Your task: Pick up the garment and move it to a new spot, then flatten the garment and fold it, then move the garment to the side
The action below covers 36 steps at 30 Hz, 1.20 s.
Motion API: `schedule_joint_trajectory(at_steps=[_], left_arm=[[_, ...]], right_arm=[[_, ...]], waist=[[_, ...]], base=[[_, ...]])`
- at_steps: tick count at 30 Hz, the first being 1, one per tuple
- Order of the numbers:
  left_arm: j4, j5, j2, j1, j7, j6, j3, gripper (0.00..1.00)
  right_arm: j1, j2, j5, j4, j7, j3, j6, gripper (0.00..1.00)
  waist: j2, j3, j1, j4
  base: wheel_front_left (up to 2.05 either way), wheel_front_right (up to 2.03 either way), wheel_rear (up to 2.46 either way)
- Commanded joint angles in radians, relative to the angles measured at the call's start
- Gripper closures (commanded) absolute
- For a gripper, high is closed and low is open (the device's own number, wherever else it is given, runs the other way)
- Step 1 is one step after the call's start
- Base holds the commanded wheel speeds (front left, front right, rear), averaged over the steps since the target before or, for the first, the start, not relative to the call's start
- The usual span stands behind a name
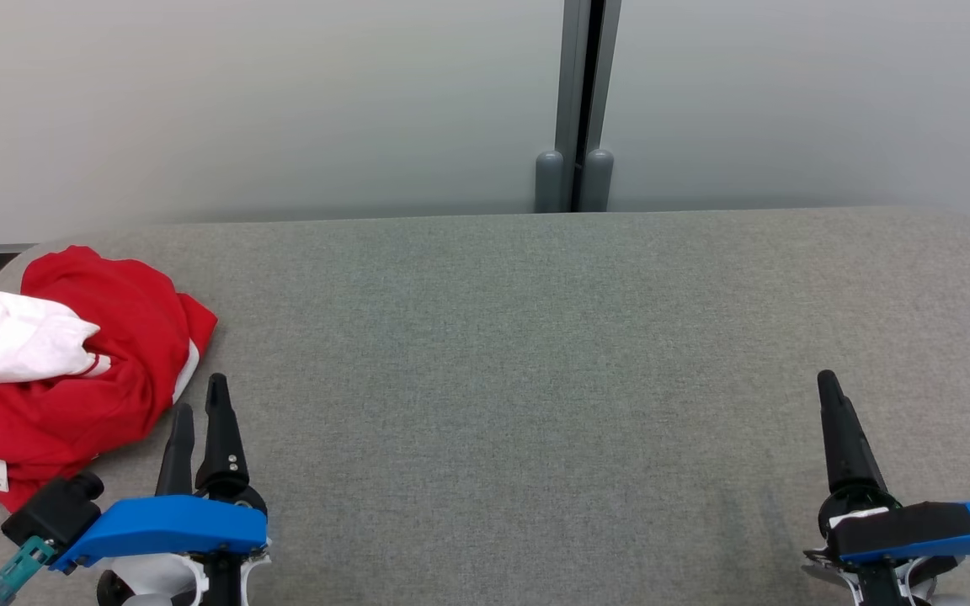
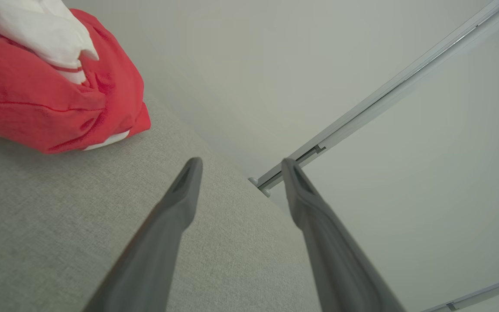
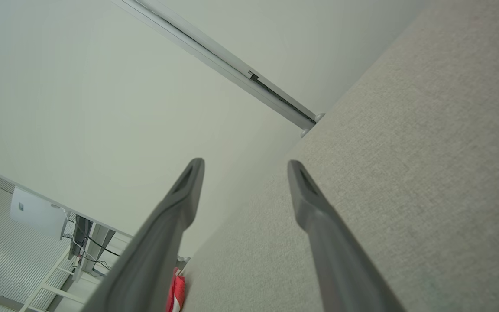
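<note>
Far-left on table [image 1: 535, 379]: crumpled garment [image 1: 72, 396]; L end effector [image 1: 199, 394], R end effector [image 3: 244, 164] spread.

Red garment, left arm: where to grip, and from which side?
I'd pinch the bulging fold on the right edge of the garment, coming from its right with the open left gripper. That rounded fold stands proud of the table and lies nearest it.

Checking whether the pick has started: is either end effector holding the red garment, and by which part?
Nothing is held. The left end effector and right end effector are open and empty; the garment lies crumpled on the grey surface, untouched.
</note>
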<state>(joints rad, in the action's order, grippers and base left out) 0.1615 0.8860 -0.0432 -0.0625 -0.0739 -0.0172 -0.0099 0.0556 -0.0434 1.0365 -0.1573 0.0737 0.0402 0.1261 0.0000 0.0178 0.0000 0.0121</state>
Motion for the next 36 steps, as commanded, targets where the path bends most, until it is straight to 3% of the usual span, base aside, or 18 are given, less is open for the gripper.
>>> schedule_joint_trajectory(at_steps=[1,36], left_arm=[[-0.012,-0.051,-0.007,-0.025,-0.011,0.007,-0.006,0.0],[0.025,-0.481,-0.008,-0.027,-0.106,0.062,-0.058,0.0]], right_arm=[[-0.003,-0.007,-0.042,0.02,0.012,-0.005,0.004,0.0],[-0.031,-0.009,-0.458,0.043,0.107,-0.035,0.005,0.0]], waist=[[0.0,0.0,0.0,0.001],[0.0,-0.008,0.0,0.019]], base=[[0.0,0.0,0.0],[0.0,0.0,0.0]])
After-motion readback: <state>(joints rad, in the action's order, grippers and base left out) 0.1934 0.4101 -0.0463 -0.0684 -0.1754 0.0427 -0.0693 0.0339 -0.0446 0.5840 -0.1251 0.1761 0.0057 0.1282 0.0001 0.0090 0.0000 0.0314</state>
